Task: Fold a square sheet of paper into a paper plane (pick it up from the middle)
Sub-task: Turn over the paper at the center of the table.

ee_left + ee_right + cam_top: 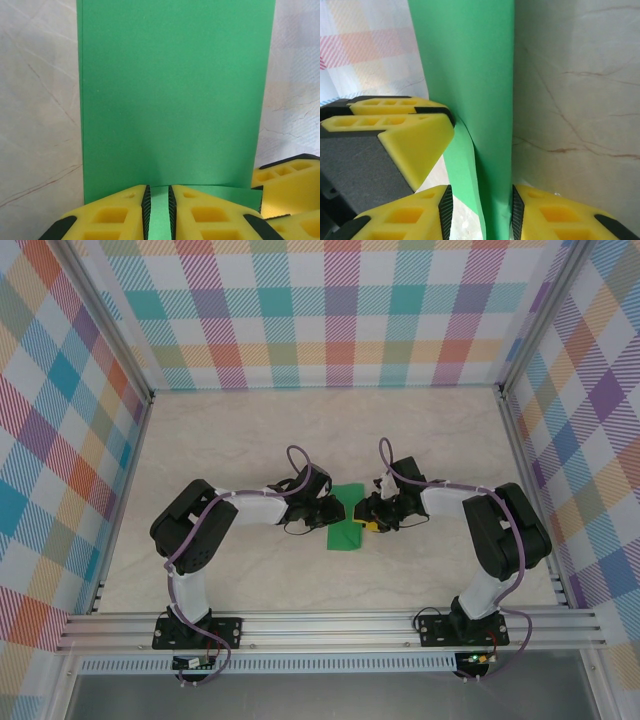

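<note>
Top external view: at the middle of the pale marbled table [250, 440] sits the thin bright green sheet of paper [346, 536], folded to a narrow oblong. Its long axis runs away from the arm bases, and the left gripper [331, 512] and right gripper [366, 516] meet it from opposite sides, equally near. The left wrist view shows yellow fingers [117, 215] narrowed onto a strip of its edge, while the right jaws straddle a raised fold with a gap, so I cannot tell whether they pinch it. No brand, label or writing is readable.
</note>
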`<state>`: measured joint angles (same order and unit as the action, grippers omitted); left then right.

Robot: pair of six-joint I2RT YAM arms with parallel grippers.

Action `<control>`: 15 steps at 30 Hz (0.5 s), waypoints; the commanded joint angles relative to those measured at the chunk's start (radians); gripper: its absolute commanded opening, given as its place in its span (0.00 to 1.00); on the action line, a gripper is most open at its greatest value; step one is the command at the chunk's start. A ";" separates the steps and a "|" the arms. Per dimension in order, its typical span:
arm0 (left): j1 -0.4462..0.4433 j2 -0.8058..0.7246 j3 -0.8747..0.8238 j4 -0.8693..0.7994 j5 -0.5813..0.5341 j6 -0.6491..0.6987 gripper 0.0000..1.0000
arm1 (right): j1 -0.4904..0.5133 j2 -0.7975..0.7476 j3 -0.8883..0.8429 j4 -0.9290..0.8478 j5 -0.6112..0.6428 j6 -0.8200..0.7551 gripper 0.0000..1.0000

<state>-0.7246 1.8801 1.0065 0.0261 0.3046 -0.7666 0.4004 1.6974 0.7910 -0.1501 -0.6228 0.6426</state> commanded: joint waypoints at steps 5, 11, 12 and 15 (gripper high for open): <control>-0.004 -0.039 -0.006 0.029 0.003 -0.028 0.23 | 0.006 -0.008 -0.026 0.008 -0.028 -0.055 0.27; -0.003 -0.140 -0.031 0.025 -0.055 -0.031 0.29 | 0.006 -0.019 0.005 -0.029 -0.019 -0.086 0.18; -0.002 -0.165 -0.039 0.013 -0.077 -0.029 0.30 | 0.005 -0.029 0.010 -0.038 -0.019 -0.094 0.16; -0.002 -0.249 -0.066 -0.031 -0.153 -0.021 0.34 | 0.005 -0.066 0.023 -0.077 -0.002 -0.119 0.13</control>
<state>-0.7246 1.7248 0.9668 0.0238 0.2386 -0.7956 0.4004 1.6871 0.7818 -0.1772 -0.6331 0.5743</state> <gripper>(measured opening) 0.332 0.133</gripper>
